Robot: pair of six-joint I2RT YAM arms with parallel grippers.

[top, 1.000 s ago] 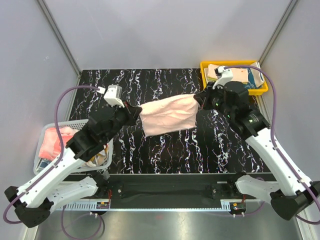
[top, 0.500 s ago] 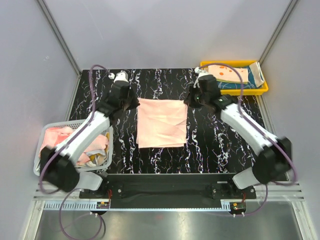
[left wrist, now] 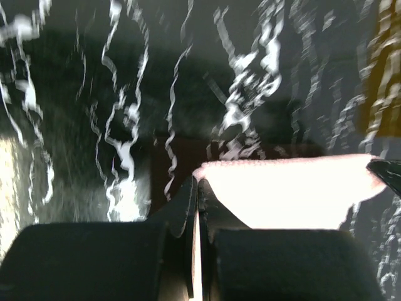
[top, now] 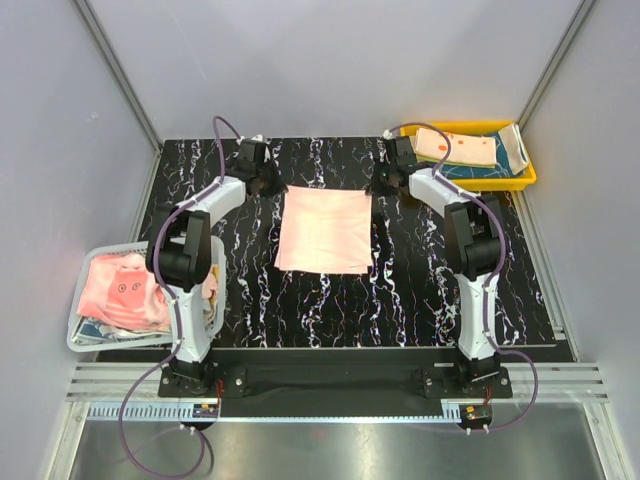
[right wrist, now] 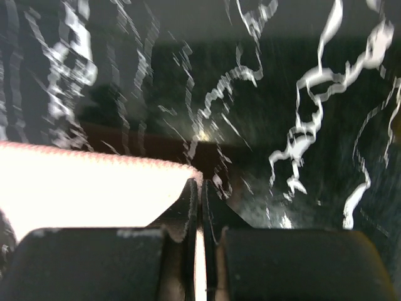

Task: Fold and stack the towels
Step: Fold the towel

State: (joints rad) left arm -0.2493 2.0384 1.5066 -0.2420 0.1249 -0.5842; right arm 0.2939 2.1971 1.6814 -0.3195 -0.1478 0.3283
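**Pink towel partly raised off counter, both claws pinched on its far corners**

Near left, on the counter's corner, you've got the white mesh basket. It holds crumpled towels, and a pink one with a cartoon print sits on top.

The left arm is stretched out to the back of the counter. The left claw sits at the far-left corner of the pink towel. In the left wrist view, the left claw has its fingers pressed together, with a thin strip of cloth caught between them. The pink towel runs off to the right from the tips. So that claw is clamped on the corner.

At centre, the towel is spread with its far edge held above the black marbled counter, folded double, roughly square. Its near edge is free.

The right claw sits at the far-right corner and mirrors the left. In the right wrist view, the right claw also has its fingers closed on cloth. The pink towel extends left from them.

At far right, in the back corner, the yellow tray holds folded towels. A cream-and-orange one lies on top, with teal showing beneath. The tray is close to the right claw but not touching it.
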